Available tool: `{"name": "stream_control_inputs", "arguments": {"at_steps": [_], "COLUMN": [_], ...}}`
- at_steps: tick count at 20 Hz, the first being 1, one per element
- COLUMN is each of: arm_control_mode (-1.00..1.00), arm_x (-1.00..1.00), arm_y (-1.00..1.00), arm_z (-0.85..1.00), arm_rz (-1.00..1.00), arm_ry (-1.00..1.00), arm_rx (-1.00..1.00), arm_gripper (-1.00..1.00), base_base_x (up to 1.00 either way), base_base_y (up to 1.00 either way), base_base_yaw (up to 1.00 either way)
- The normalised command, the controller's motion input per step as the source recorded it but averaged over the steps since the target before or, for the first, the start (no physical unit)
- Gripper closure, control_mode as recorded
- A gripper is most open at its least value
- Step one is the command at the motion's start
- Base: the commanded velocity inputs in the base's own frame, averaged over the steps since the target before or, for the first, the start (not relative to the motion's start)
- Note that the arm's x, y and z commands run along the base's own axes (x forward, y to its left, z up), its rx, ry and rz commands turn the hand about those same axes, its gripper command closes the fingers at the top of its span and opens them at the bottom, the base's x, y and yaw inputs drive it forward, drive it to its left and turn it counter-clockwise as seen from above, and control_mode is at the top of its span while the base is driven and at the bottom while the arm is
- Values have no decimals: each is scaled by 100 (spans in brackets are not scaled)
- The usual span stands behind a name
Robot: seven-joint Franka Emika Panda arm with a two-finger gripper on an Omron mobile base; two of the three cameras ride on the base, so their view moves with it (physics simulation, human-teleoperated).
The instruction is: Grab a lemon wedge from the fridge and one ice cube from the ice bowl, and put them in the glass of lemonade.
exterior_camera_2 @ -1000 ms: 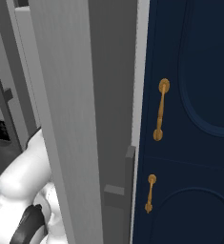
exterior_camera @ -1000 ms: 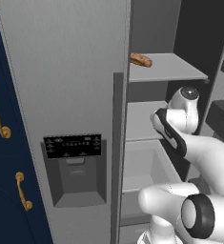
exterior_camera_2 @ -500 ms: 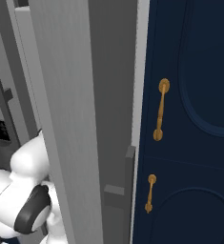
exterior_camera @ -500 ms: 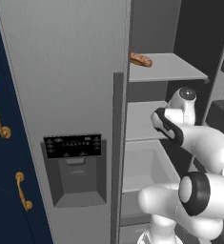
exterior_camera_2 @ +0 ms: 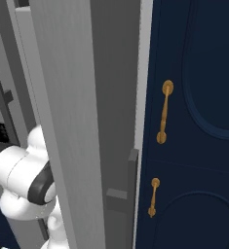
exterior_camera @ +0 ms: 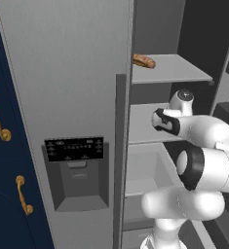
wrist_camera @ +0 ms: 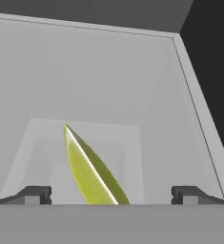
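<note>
My pincer (wrist_camera: 111,195) stands wide, with nothing gripped between its two dark fingertips (wrist_camera: 35,194), which rise at about 8 and 4 o'clock of the hand view. The lemon wedge (wrist_camera: 90,169) lies between them, a thin yellow-green sliver that points from the bottom middle up toward 11 o'clock; I cannot tell if it touches either tip. Under and behind it is a pale grey bin or drawer of the fridge (exterior_camera: 62,73), with its right wall running toward 1 o'clock. In the left base view the fridge's left door is closed, with the black dispenser panel (exterior_camera: 74,149) at 8 o'clock, and the right side is open. My arm (exterior_camera: 199,146) reaches in at 3 o'clock, beside the grey shelves. A brown bread roll (exterior_camera: 143,61) lies on the upper shelf at 1 o'clock. In the right base view a navy cabinet (exterior_camera_2: 199,121) with brass handles (exterior_camera_2: 163,112) is at 3 o'clock.
</note>
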Motion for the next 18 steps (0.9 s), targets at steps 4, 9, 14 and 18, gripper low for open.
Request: {"name": "stream_control_inputs", "arguments": {"at_steps": [4, 9, 14, 18], "arm_control_mode": [-100, -100, -100, -100], "arm_x": [6, 20, 10, 2], "arm_y": [0, 0, 0, 0], "arm_z": [-32, -38, -15, -1], "arm_rz": [3, 3, 1, 0], "arm_ry": [7, 4, -3, -2], "arm_rx": [0, 0, 0, 0], "arm_gripper": [-100, -100, 100, 100], "base_base_x": [0, 0, 0, 0], "base_base_y": [0, 0, 0, 0], "base_base_yaw": [0, 0, 0, 0]}}
